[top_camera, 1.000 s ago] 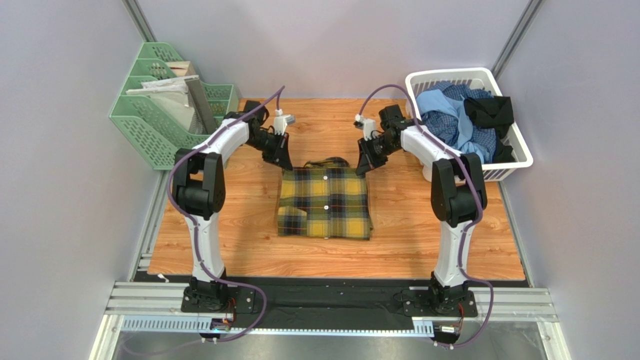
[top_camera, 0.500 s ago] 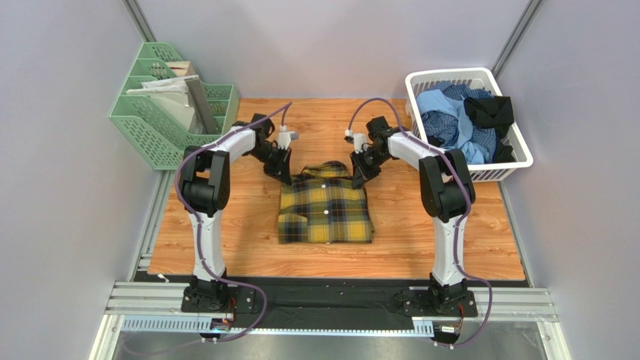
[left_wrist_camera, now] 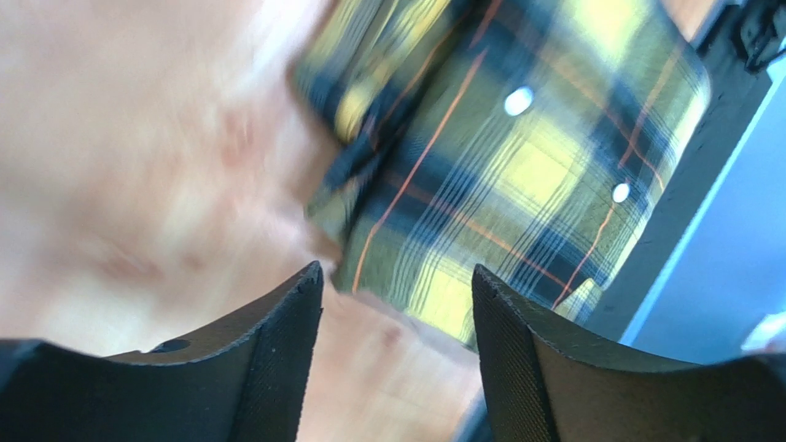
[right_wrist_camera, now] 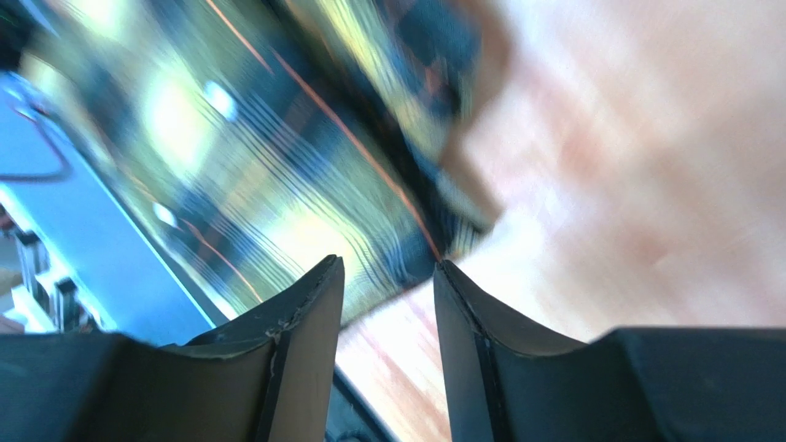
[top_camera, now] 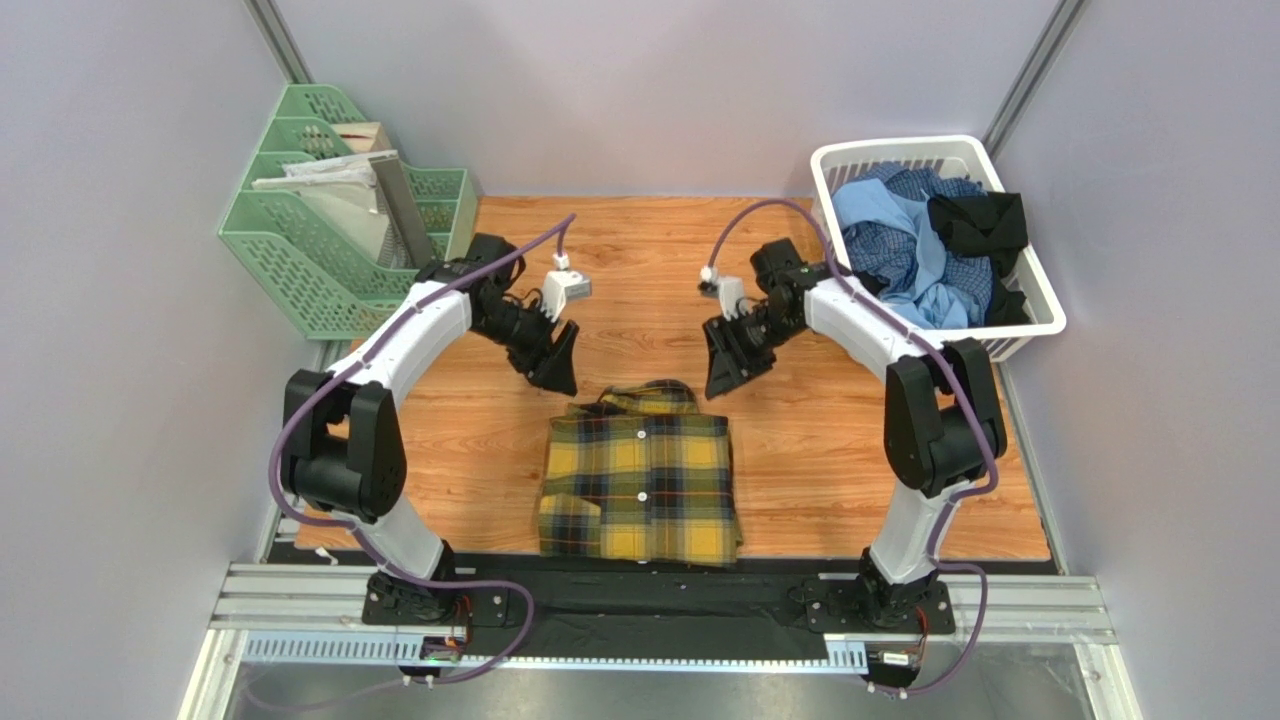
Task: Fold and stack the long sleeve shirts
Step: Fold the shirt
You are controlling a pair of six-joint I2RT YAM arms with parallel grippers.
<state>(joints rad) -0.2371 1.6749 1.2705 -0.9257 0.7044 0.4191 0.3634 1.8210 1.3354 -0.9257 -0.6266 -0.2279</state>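
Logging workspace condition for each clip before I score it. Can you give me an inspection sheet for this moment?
Surface: wooden table, no marks or spills seen.
Job's things: plaid shirt folded, buttons up, collar pointing away from the arm bases, lying towards the near edge; blue shirts and a black shirt heaped in the white basket at far right.
Clutter: green file tray holding papers, far left.
Grippers: left gripper and right gripper both open, empty, either side of the collar.
Cables: purple cables loop along each arm, clear of the cloth.
Surroundings: grey walls; metal rail under the arm bases.
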